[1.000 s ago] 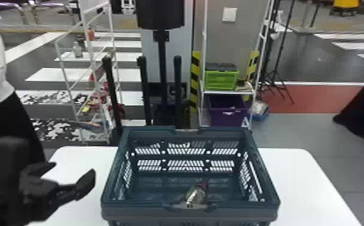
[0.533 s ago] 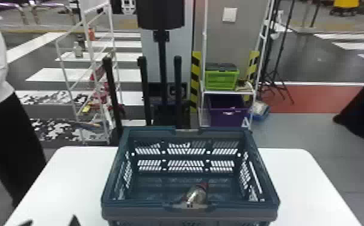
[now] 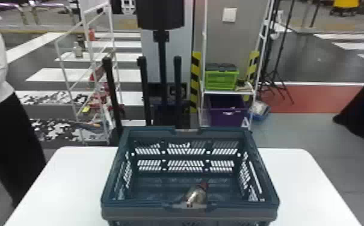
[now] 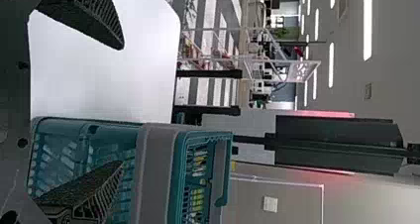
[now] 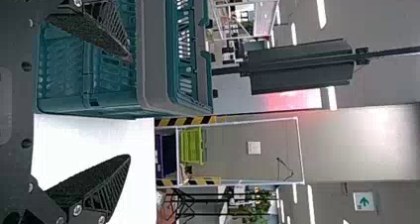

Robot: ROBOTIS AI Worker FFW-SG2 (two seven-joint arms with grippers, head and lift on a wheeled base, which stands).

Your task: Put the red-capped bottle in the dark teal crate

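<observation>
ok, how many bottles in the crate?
1: the red-capped bottle, at the near wall of the dark teal crate, cap toward the far side. That wall could hide another.

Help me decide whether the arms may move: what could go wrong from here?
The bottle lies loose in the crate, so a bump might roll it. The left gripper and right gripper have open jaws, each with one finger overlapping the crate in its wrist view; a careless move could perhaps snag or shove it.
</observation>
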